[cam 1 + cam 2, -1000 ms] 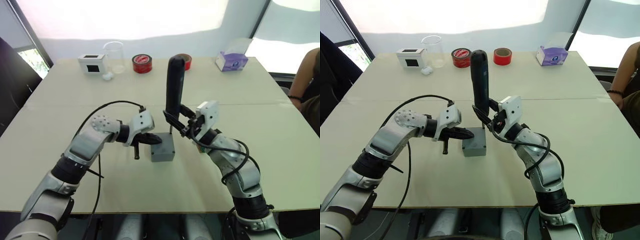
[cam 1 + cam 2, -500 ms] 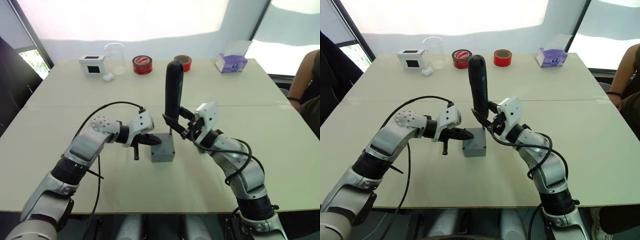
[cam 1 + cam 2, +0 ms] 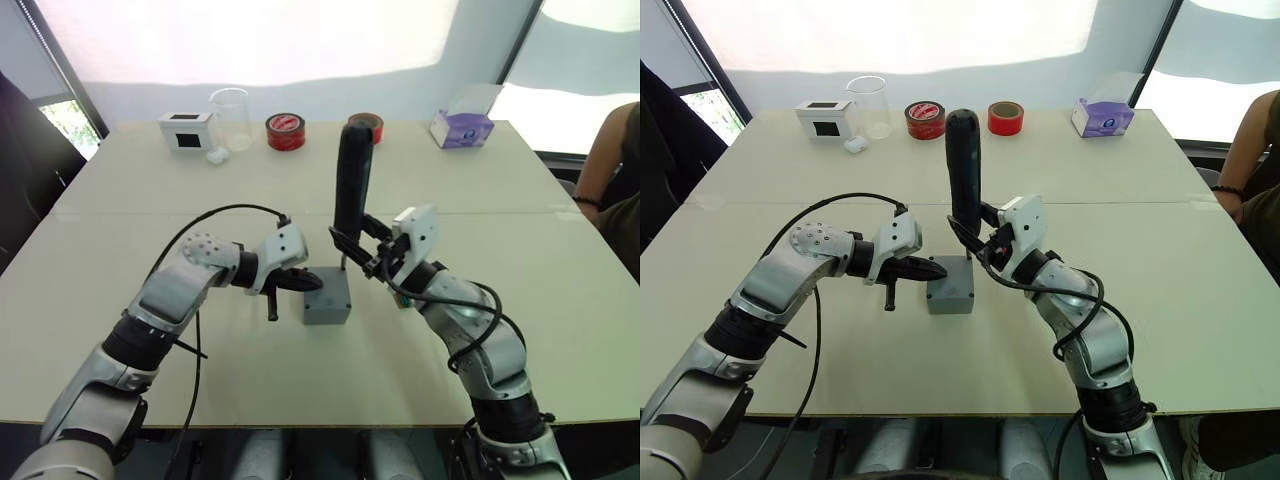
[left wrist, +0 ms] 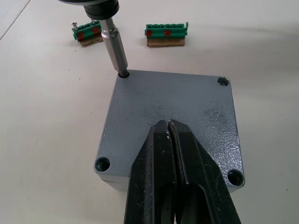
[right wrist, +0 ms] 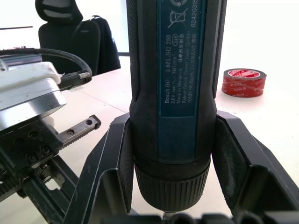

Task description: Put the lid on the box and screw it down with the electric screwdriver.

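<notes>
The grey box (image 3: 327,303) stands at the table's middle with the lid (image 4: 187,109) lying on it, corner screw holes showing. My left gripper (image 3: 305,282) is shut, its joined fingertips (image 4: 168,125) resting on top of the lid. My right gripper (image 3: 356,252) is shut on the electric screwdriver (image 3: 351,180), which stands nearly upright over the box. Its metal bit (image 4: 115,47) sits in the lid's corner hole on the far side from my left gripper. The dark tool body (image 5: 175,70) sits between the right fingers.
Along the table's far edge stand a white box with a black window (image 3: 187,130), a glass beaker (image 3: 231,112), a red tape roll (image 3: 285,130), another tape roll (image 3: 1005,114) and a purple tissue box (image 3: 462,126). Two green terminal blocks (image 4: 166,35) lie to the right of the box. A person's arm (image 3: 612,150) shows at right.
The screwdriver's top swayed slightly left, then back to the right, with its bit staying at the lid's corner. The left gripper has stayed on the lid.
</notes>
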